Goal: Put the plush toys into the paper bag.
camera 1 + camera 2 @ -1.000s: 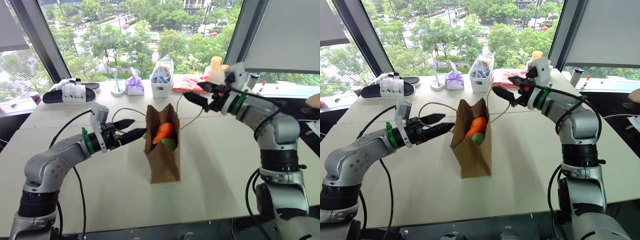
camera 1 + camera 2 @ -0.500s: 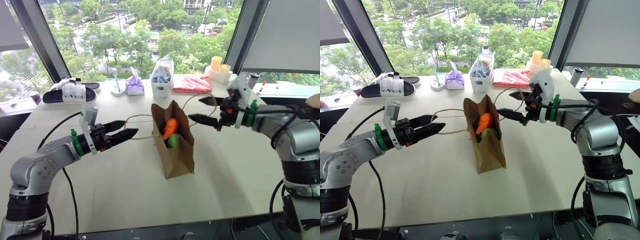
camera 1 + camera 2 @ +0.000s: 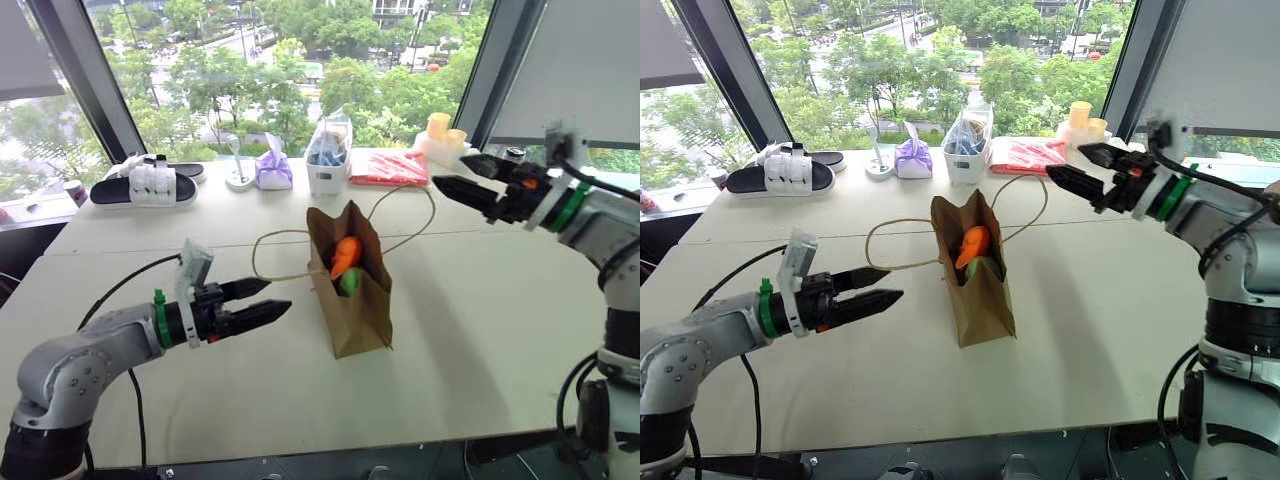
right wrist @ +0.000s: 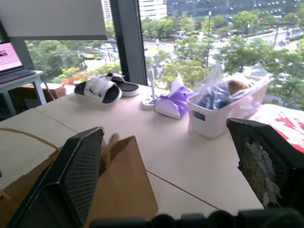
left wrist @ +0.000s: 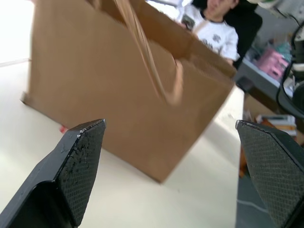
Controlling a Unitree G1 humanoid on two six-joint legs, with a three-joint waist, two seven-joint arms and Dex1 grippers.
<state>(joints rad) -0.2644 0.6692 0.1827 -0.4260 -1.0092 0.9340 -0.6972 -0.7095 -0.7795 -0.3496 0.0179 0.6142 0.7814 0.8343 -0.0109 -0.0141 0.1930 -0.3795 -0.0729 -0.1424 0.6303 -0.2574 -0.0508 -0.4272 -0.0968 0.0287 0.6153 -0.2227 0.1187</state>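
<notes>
Pale table before tall windows with trees outside. Landmark: plain brown kraft paper bag, upright near table centre, mouth open, thin tan looped string handles spilling to either side. Inside the bag's mouth: bright orange plush toy leaning up, round lime-green plush toy just below it, touching. Left gripper beside the bag on the robot's left, clear of it, pointing level toward it, jaws wide, nothing between them. Right gripper behind the bag, to its right and raised, jaws wide, empty. Behind the bag by the window: white tub, purple tied pouch, black-and-white sandals.
</notes>
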